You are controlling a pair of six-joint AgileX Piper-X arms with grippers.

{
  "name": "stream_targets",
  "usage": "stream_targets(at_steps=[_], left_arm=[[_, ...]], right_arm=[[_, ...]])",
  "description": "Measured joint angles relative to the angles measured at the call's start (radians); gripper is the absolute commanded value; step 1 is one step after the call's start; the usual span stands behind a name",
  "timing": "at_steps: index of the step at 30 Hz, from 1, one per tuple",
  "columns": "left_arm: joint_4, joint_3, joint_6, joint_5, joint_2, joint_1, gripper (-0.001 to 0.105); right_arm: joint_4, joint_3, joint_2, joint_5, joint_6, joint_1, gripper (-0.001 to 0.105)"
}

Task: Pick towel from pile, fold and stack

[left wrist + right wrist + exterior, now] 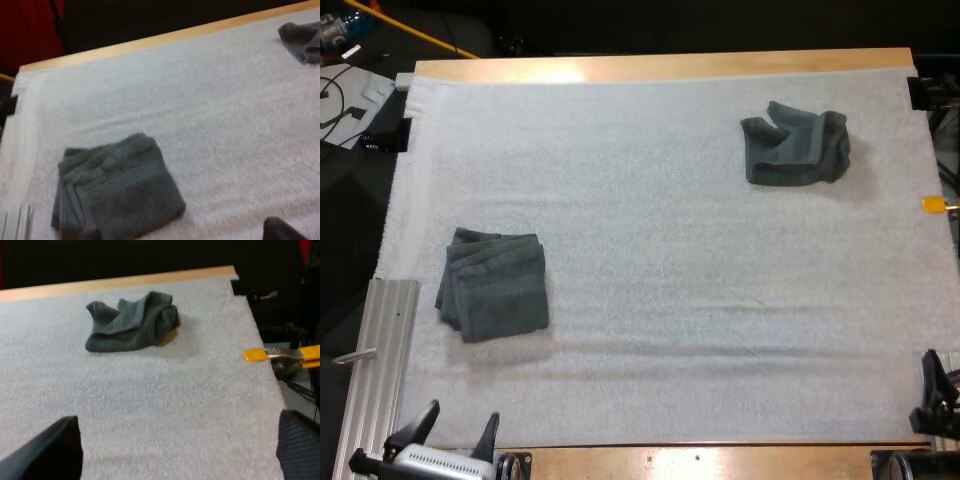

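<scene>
The stack (495,288) of folded towels lies on the mat (670,320) at the near left, just ahead of the left gripper (460,415). Its layers show at the edges, though their count cannot be told. 1 crumpled towel (796,147) sits at the far right of the mat, well apart from the stack and near the far edge of the table (660,66). Both grippers hover at the near side, touching nothing. The left gripper's fingers stand apart and empty. The right gripper (175,440) is likewise spread wide, with the crumpled towel well ahead of it. Judged from this, part of the task is done, and 1 towel is left to be picked up, folded and laid on the stack. That step is not yet begun.
</scene>
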Motion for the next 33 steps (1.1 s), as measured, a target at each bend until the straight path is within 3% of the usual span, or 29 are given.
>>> stream_targets(at_steps=[9,10,13,21,33], left_arm=[[-0.224,0.132,0.0,0.007,0.0,0.0,0.062],[-0.286,0.182,0.0,0.007,0.002,0.0,0.062],[-0.311,0.194,0.0,0.007,0.001,0.0,0.062],[-0.408,0.359,0.002,0.008,0.001,0.0,0.062],[-0.423,0.39,0.002,0.008,0.001,0.0,0.062]], right_arm=[[-0.152,0.144,0.0,-0.012,0.0,0.0,0.077],[-0.177,0.187,0.0,-0.012,0.0,0.0,0.077],[-0.179,0.194,0.0,-0.012,-0.002,0.0,0.077],[-0.183,0.308,0.0,-0.012,-0.008,0.0,0.077],[-0.183,0.347,0.0,-0.001,-0.008,0.0,0.077]])
